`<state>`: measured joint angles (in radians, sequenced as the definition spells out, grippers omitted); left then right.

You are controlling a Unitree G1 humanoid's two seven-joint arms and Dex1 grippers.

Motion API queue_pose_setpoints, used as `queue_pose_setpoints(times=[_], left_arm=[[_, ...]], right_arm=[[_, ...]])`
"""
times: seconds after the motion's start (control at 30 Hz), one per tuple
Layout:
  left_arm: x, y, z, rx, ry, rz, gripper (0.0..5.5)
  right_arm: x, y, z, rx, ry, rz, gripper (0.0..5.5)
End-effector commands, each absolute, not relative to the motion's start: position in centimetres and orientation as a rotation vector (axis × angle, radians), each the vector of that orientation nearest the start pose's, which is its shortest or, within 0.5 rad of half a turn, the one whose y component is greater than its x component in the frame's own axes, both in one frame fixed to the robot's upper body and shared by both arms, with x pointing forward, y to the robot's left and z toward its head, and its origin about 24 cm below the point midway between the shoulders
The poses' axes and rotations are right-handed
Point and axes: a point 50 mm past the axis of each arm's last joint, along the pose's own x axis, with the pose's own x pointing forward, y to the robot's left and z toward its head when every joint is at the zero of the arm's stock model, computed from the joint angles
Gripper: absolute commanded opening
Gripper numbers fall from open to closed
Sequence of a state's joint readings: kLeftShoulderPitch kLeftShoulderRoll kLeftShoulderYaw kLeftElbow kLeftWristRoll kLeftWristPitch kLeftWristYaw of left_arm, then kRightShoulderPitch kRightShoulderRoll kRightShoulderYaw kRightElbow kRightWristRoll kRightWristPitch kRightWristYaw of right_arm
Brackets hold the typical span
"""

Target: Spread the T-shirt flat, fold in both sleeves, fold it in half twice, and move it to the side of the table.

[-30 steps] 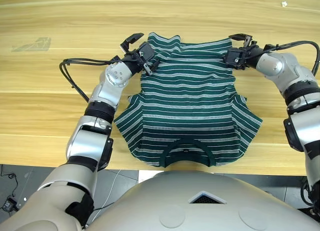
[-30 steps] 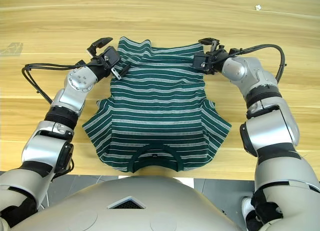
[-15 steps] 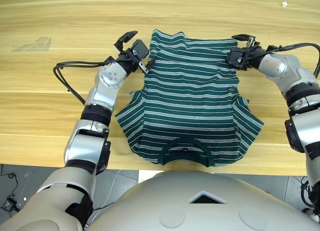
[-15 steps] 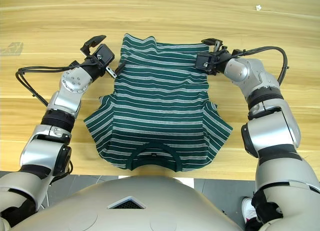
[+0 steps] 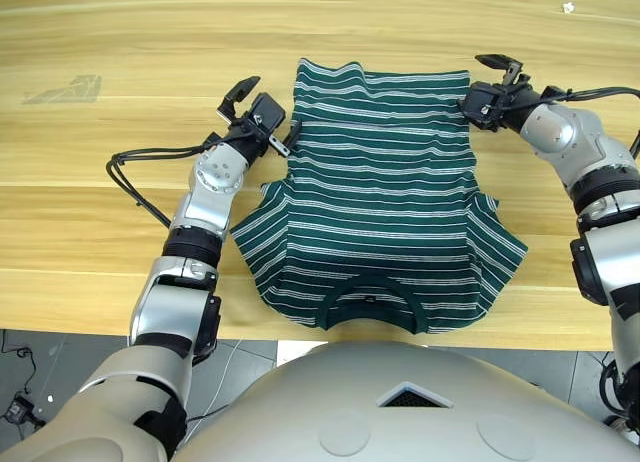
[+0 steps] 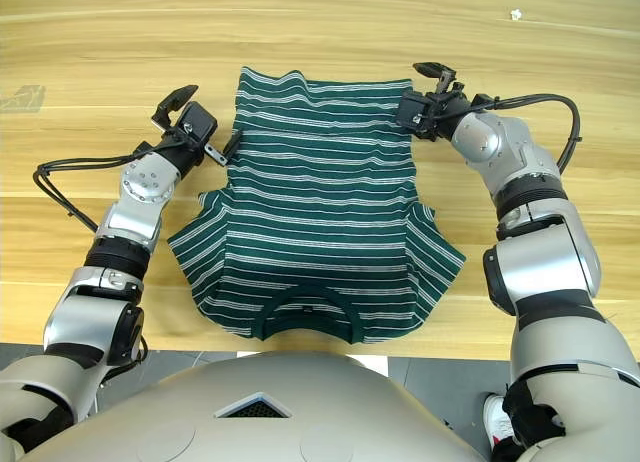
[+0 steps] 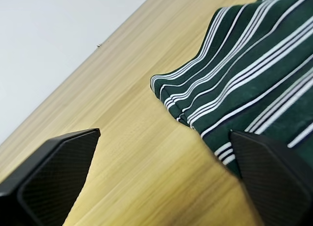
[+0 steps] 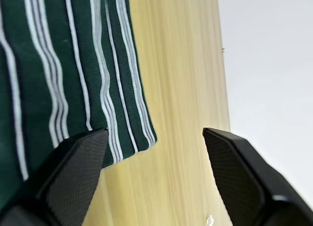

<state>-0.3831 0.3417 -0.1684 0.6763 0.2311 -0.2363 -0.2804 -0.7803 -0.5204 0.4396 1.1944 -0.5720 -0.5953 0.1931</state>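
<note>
Left tool (image 5: 264, 112), right tool (image 5: 487, 86) both apart, empty, at far hem corners of T-shirt (image 5: 380, 202). Risk: tool snags hem on retreat, dragging cloth, rumpling spread on tabletop (image 5: 110, 222).

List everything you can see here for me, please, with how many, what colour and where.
T-shirt: one, dark green with white stripes, lying on the table in front of the robot, collar at the near edge, hem on the far side.
Table: one, light wood, under everything.
White speck: one, on the table's far right.
Grey mark: one, faint, on the table's far left.
Cables: two, black, one looping beside each arm.
Left pincer: one, black, open, at the hem's left corner.
Right pincer: one, black, open, at the hem's right corner.
</note>
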Motion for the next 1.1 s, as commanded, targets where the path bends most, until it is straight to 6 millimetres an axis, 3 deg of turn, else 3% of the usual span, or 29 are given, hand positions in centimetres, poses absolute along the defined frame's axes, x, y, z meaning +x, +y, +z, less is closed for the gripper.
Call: queue_pose_setpoints(times=[0.03,0.23,0.37,0.5,0.6,0.8,0.97,1.1], left_arm=[[29.4,18.2,-1.0,0.606,0.259,-0.469,4.90],[29.6,18.1,0.2,0.610,0.203,-0.453,4.90],[30.9,19.7,2.1,0.611,0.152,-0.307,4.90],[32.6,21.3,2.3,0.645,0.208,-0.116,4.90],[33.4,20.7,2.9,0.600,0.185,-0.094,4.90],[32.5,18.3,3.5,0.533,0.110,-0.207,4.90],[30.8,17.3,6.0,0.468,-0.006,-0.234,4.90],[29.1,16.2,6.2,0.457,-0.019,-0.275,4.90]], right_arm=[[35.8,-20.2,5.6,-1.228,0.055,0.642,3.57],[36.4,-19.2,5.3,-1.222,0.096,0.619,3.57],[36.5,-18.8,5.2,-1.203,0.093,0.602,3.57],[36.4,-18.1,4.7,-1.202,0.102,0.623,3.57],[36.2,-17.8,4.1,-1.217,0.122,0.658,3.57],[35.7,-17.1,2.2,-1.283,0.238,0.696,3.57],[36.5,-17.8,2.9,-1.326,0.265,0.584,3.57],[36.8,-18.0,3.5,-1.298,0.229,0.537,3.57]])
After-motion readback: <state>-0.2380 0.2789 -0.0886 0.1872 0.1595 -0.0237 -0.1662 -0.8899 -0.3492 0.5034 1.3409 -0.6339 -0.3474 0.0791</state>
